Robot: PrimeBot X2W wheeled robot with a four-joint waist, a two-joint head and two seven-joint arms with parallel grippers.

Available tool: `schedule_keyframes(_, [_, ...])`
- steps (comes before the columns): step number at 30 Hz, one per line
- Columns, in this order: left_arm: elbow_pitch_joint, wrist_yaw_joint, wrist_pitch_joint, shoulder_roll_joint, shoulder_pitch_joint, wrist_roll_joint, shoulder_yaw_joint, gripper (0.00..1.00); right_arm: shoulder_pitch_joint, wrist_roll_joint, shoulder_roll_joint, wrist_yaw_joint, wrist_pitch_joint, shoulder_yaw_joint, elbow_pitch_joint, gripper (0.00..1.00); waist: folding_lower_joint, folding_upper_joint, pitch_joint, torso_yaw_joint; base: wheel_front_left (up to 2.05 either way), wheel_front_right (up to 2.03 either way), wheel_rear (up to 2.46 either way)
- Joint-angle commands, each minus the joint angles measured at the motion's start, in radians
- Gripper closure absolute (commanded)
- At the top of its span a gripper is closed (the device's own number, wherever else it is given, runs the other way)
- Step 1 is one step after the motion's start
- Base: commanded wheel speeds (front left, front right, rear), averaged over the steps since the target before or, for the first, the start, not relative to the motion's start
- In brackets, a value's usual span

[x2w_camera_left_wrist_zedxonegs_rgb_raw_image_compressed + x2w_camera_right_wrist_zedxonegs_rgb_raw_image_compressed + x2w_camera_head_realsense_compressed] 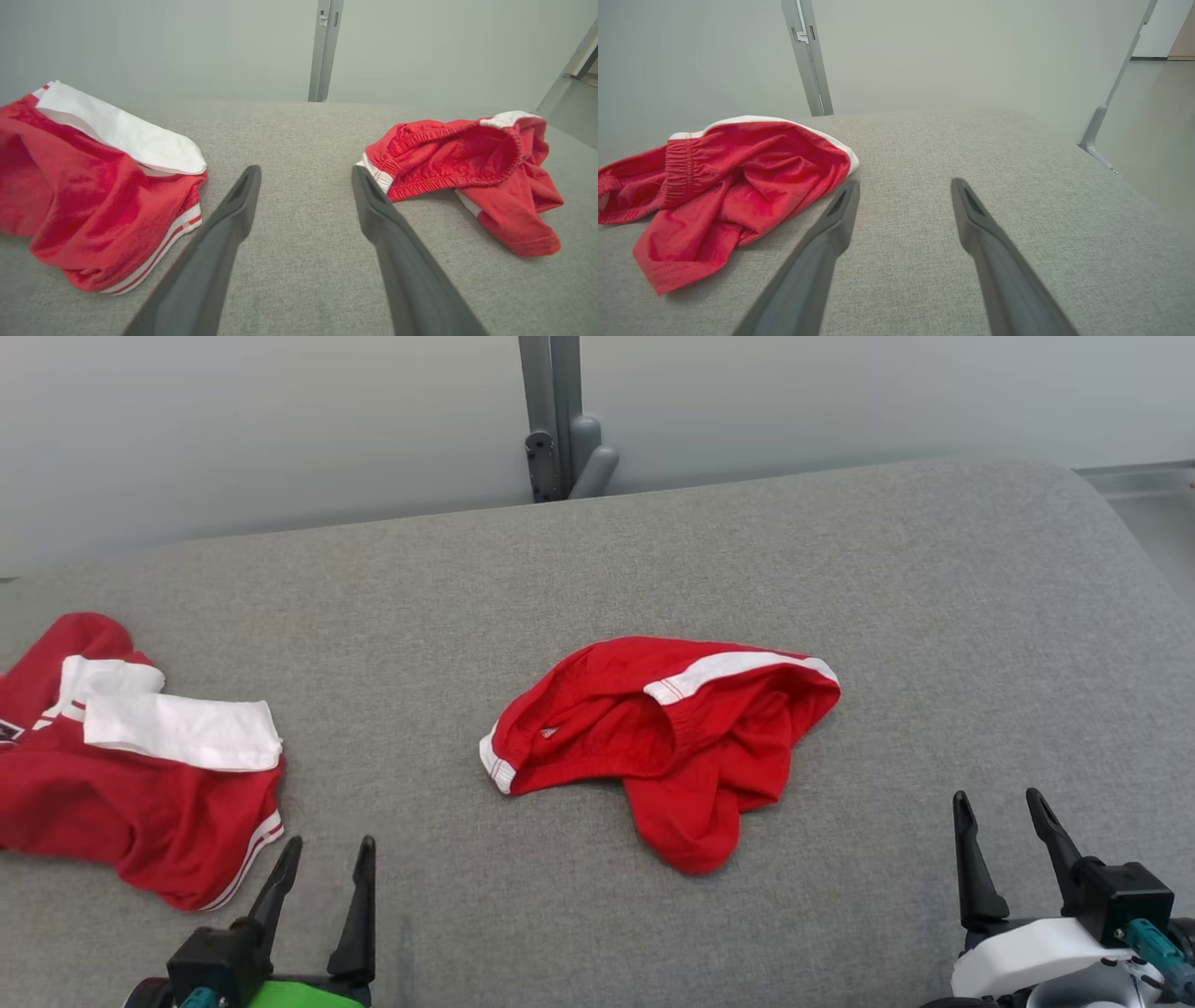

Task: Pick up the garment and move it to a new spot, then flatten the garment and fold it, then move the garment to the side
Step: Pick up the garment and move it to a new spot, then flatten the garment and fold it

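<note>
I read this as a lab test bay. Behind the grey fabric-covered pad (653,551) stands a plain pale partition (233,420) with a grey metal post (551,411).

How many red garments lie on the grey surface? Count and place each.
2. The crumpled red garment lies at the middle; the red-and-white garment lies at the left edge, partly out of frame.

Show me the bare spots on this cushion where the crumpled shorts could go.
Bare: the wide stretch right of the red shorts to the cushion edge; the strip between shorts and red-and-white garment; the band behind both. Crowded: the left end.
</note>
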Motion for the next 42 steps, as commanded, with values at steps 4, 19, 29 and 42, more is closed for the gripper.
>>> schedule_keyframes(4, [-0.023, -0.048, -0.001, -0.031, 0.065, 0.071, 0.070, 0.00, 0.023, -0.024, -0.003, 0.000, -0.003, -0.014, -0.012, 0.00, 0.0000, 0.0000, -0.033, 0.036, 0.00, 0.00, 0.00])
schedule_keyframes(19, [-0.009, -0.152, -0.001, -0.136, 0.115, 0.209, 0.255, 0.00, 0.039, -0.065, -0.006, 0.000, -0.003, -0.023, -0.014, 0.00, 0.0000, 0.0000, -0.051, 0.053, 0.00, 0.00, 0.00])
schedule_keyframes(29, [0.004, -0.161, -0.001, -0.154, 0.115, 0.226, 0.277, 0.00, 0.036, -0.057, -0.005, 0.000, -0.003, -0.011, -0.011, 0.00, 0.0000, 0.0000, -0.054, 0.048, 0.00, 0.00, 0.00])
schedule_keyframes(42, [0.001, -0.162, -0.001, -0.135, 0.099, 0.208, 0.263, 0.00, 0.036, -0.053, -0.003, 0.000, -0.003, -0.008, -0.012, 0.00, 0.0000, 0.0000, -0.050, 0.046, 0.00, 0.00, 0.00])
